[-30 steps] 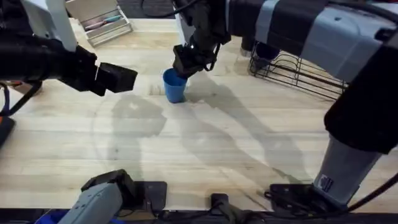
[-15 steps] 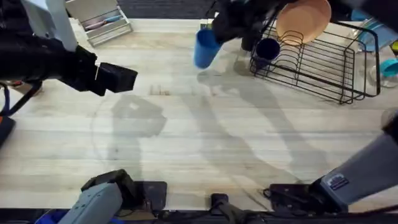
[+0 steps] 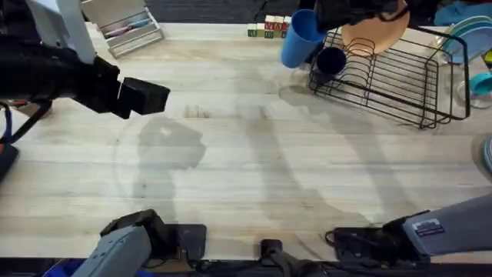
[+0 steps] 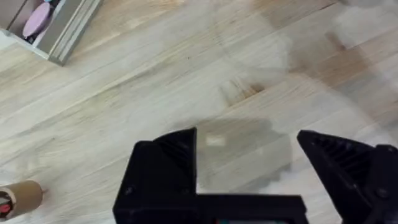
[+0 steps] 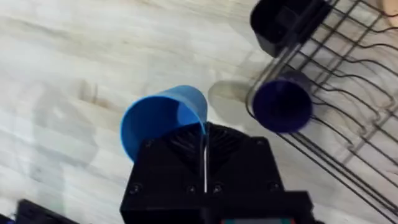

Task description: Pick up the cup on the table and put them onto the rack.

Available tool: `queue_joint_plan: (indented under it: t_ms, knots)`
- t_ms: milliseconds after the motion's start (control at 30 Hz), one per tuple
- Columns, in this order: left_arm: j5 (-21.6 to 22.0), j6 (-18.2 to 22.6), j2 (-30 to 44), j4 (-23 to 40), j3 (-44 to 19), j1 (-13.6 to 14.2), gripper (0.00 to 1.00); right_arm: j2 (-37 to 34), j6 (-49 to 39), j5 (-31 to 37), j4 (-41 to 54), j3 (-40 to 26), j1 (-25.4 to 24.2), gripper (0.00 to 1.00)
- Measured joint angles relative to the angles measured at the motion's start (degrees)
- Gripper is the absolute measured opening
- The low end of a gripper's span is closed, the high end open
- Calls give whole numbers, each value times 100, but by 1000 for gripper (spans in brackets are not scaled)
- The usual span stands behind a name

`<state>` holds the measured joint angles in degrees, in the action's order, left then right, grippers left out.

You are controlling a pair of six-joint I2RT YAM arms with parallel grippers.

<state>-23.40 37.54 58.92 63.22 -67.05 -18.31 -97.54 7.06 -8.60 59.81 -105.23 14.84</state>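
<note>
A light blue cup (image 3: 297,38) hangs tilted in the air just left of the black wire rack (image 3: 400,85), at the table's far side. My right gripper (image 3: 321,17) is shut on its rim; in the right wrist view the cup (image 5: 158,121) sits right at the closed fingers (image 5: 204,142). A dark blue cup (image 3: 332,60) lies in the rack's near-left corner (image 5: 282,107), and a peach plate (image 3: 375,27) stands in the slots. My left gripper (image 3: 147,97) hovers over the left side of the table, open (image 4: 245,165) with bare wood between its fingers.
A grey tray organiser (image 3: 124,29) sits at the far left. Small coloured blocks (image 3: 269,28) line the far edge. Stacked plates (image 3: 466,35) and a teal cup (image 3: 481,83) stand right of the rack. A black holder (image 5: 283,22) hangs on the rack. A cardboard roll (image 4: 18,196) lies near the left gripper.
The right gripper has lifted the light blue cup off the table's middle and carried it right and farther back, up to the rack. The left arm has stayed still.
</note>
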Motion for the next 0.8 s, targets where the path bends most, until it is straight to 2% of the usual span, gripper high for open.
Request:
queue_joint_plan:
  t_ms: [200,300,333,400,800]
  knots:
    - [0,0,0,0,0,0,993,300,-583,260,330,0,-93,30]
    - [2,2,0,0,0,0,993,354,-707,776,422,0,-93,33]
    - [0,0,0,0,0,0,993,354,-777,1550,561,0,-102,33]
    - [2,0,0,-1,0,0,993,354,-800,1776,541,0,-110,33]
    - [0,2,0,-2,0,0,993,311,-862,2109,328,0,-115,33]
